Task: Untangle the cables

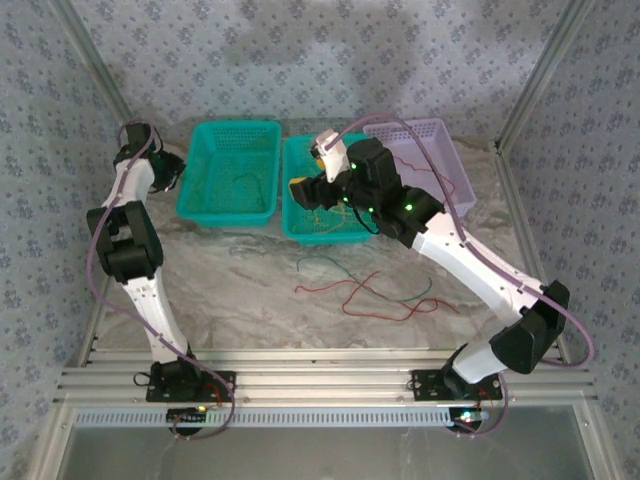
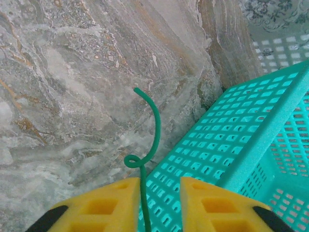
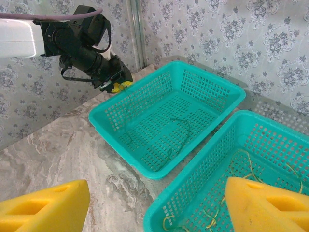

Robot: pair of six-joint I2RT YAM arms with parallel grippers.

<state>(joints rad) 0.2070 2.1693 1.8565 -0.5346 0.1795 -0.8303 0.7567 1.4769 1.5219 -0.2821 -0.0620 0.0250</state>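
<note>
Left hand (image 2: 160, 188) far left, fingers slightly apart, green cable (image 2: 155, 128) between, not clamped. Right hand (image 3: 154, 208) wide apart above middle basket (image 3: 203, 153).

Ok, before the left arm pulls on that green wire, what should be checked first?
1. Green wire sits between the fingers of the left gripper: ok.
2. Fingers clamped on it: not ok, a gap shows.
3. Wire's free end clear of the left basket: ok, it curls over the table.
4. Right gripper free: ok, open and empty above the middle basket.
5. Loose wires on the table separated: not ok, red and green overlap.
</note>
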